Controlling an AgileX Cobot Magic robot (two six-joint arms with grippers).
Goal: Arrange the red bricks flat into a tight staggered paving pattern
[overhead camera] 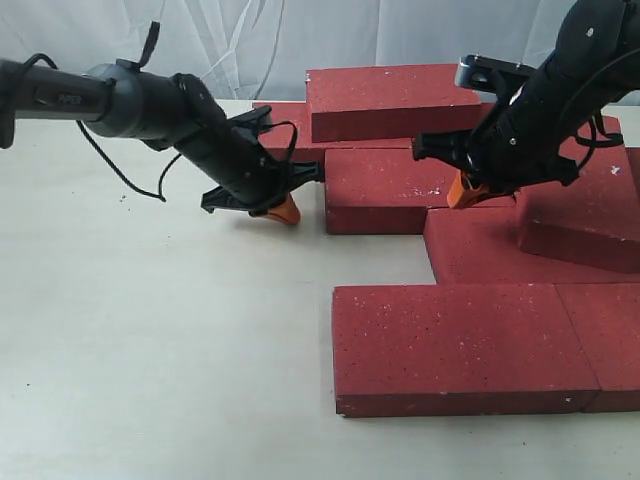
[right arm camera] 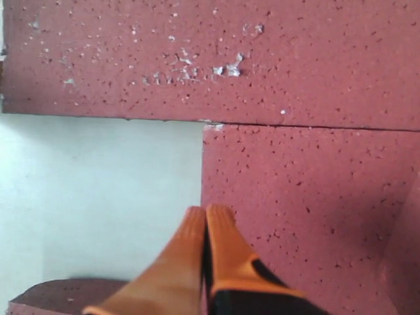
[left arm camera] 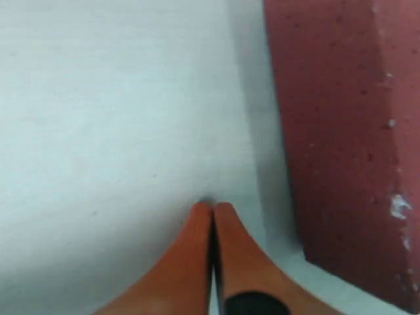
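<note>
The pale worktop (overhead camera: 150, 330) is seen bare at far left of the ext. view, w/ the left arm (overhead camera: 130, 100) reaching across it from the left edge. The left hand (overhead camera: 285, 210) is angled down, its orange fingers (left arm camera: 190, 262) pressed together w/ nothing between them. Its tips are held at or just above the worktop (contact can't be told), just beside the left end of the middle brick (overhead camera: 385, 190). In the left wrist view a strip of worktop is seen between the tips and that brick's side. The red bricks are grouped from centre to right. A back brick (overhead camera: 395, 100) is laid on top of others at the rear, behind the middle brick's far edge. Nearer the camera, past a gap of bare worktop, a front brick (overhead camera: 450, 345) is laid flat, butted end to end w/ a corner brick (overhead camera: 605, 340) at the right edge. The right hand (overhead camera: 465, 190) is held low at the middle brick's right end, fingers pressed together, nothing pinched. In the right wrist view its tips are seen at one brick's edge (right arm camera: 302, 197) next to bare worktop, w/ a second brick (right arm camera: 197, 59) butted tight along a thin seam. At far right a raised brick (overhead camera: 585, 215) is seen resting on a flat brick (overhead camera: 480, 250), partly hidden by the right arm (overhead camera: 570, 90).
</note>
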